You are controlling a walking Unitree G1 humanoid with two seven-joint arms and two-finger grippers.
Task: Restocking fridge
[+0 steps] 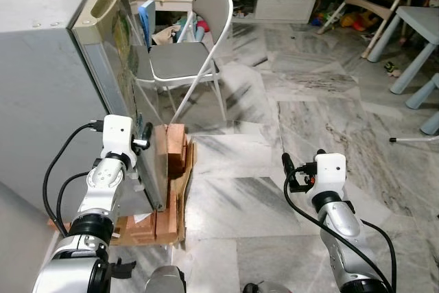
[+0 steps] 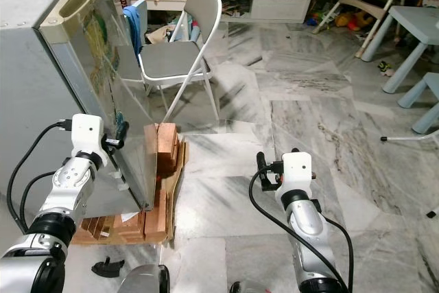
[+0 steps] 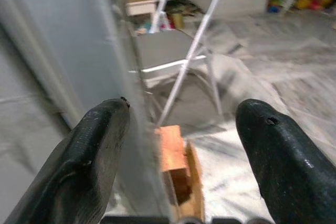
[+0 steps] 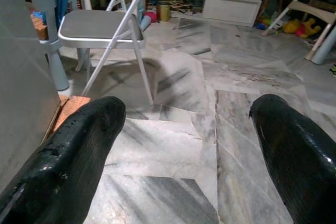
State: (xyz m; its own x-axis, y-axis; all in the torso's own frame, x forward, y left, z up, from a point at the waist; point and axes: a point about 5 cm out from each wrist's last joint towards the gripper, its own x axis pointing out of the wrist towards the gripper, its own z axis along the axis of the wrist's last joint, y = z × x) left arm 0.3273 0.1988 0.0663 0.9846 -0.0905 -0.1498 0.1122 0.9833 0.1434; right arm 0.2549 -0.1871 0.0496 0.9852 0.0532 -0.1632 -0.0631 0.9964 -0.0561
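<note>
Astride fridge door (image 1: pixel 130 94) edge, left end effector (image 3: pixel 178 145) gapes.

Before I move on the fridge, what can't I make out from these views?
- Fridge interior: hidden behind its door, seen edge-on in the eye views.
- Fridge left side: cut off by the frame edge.
- Left wrist view: the door edge between the left gripper fingers is blurred.
- Wooden blocks under the fridge: partly hidden.

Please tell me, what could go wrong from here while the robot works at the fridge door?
1. The left end effector is open around the edge of the fridge door; it may slip off.
2. The folding chair stands close in front of the door, so a swinging door might hit it.
3. The fridge rests on stacked wood blocks; a hard pull could shift it.
</note>
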